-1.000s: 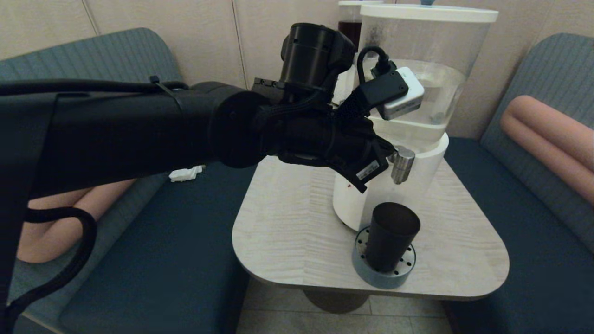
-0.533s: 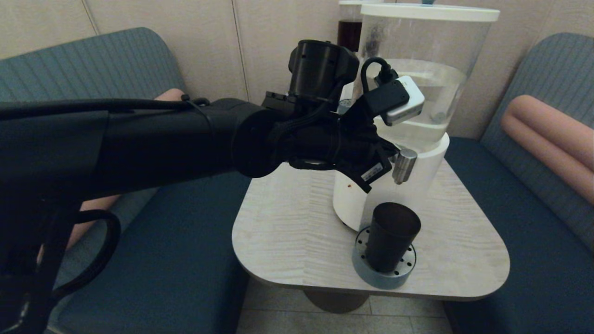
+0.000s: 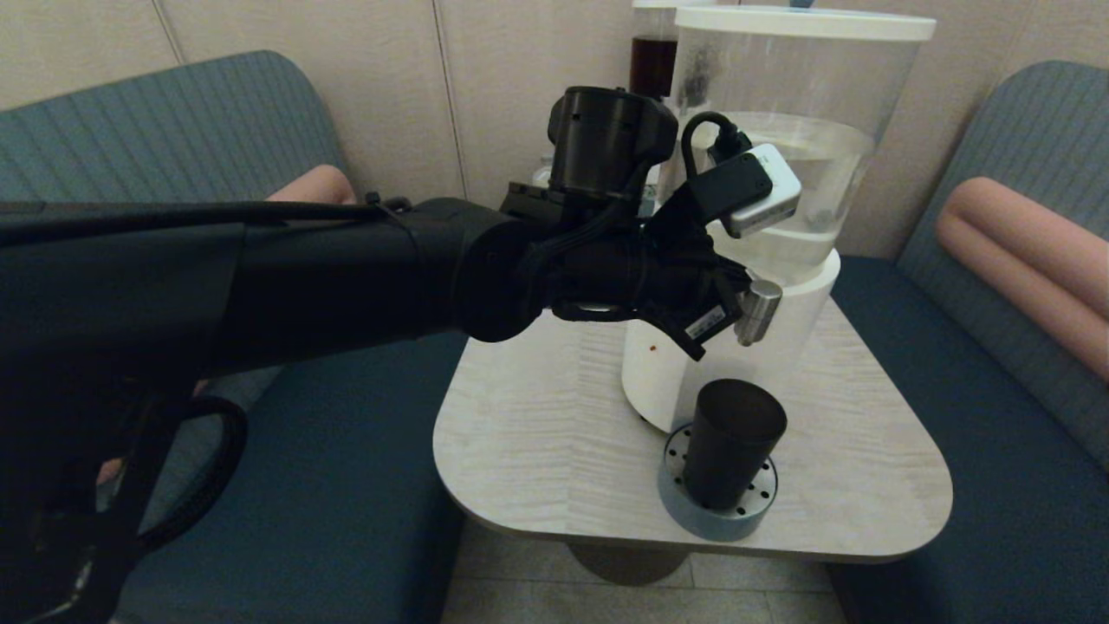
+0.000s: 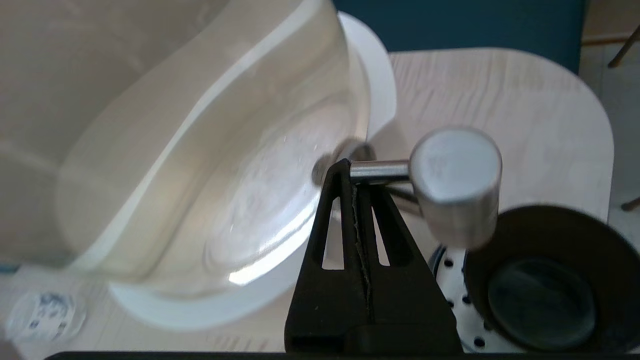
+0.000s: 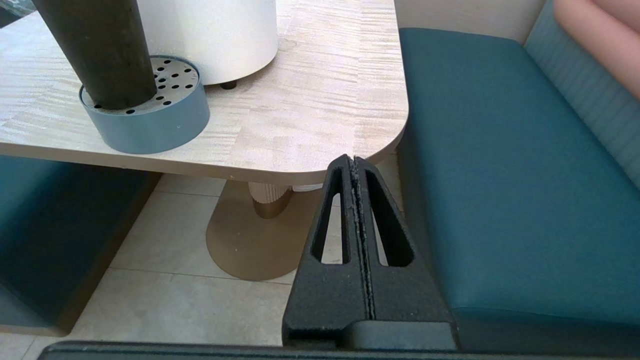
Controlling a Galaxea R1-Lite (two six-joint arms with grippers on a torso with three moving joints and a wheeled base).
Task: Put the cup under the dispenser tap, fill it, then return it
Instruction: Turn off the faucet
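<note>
The dark cup [image 3: 732, 442] stands upright on a round grey-blue perforated drip tray [image 3: 716, 513], right below the steel dispenser tap [image 3: 756, 309]. In the left wrist view the cup [image 4: 545, 295] sits under the tap [image 4: 455, 185] and looks empty or nearly so. My left gripper [image 4: 350, 170] is shut with nothing in it. Its tips press against the thin steel stem between the tap and the white base [image 3: 658, 373]. From the head camera the left gripper [image 3: 729, 290] is in plain view beside the tap. My right gripper [image 5: 355, 162] is shut and hangs low off the table's near right corner.
The big clear water tank [image 3: 780, 173] rises behind the tap, with a narrower dark-liquid dispenser [image 3: 651, 52] behind it. The light wooden table [image 3: 537, 433] stands between teal benches [image 3: 996, 416]. A small clear round item with blue print [image 4: 45, 315] lies beside the base.
My left arm has moved right and slightly down, bringing its shut tips up against the tap's stem. The cup and tray have not moved.
</note>
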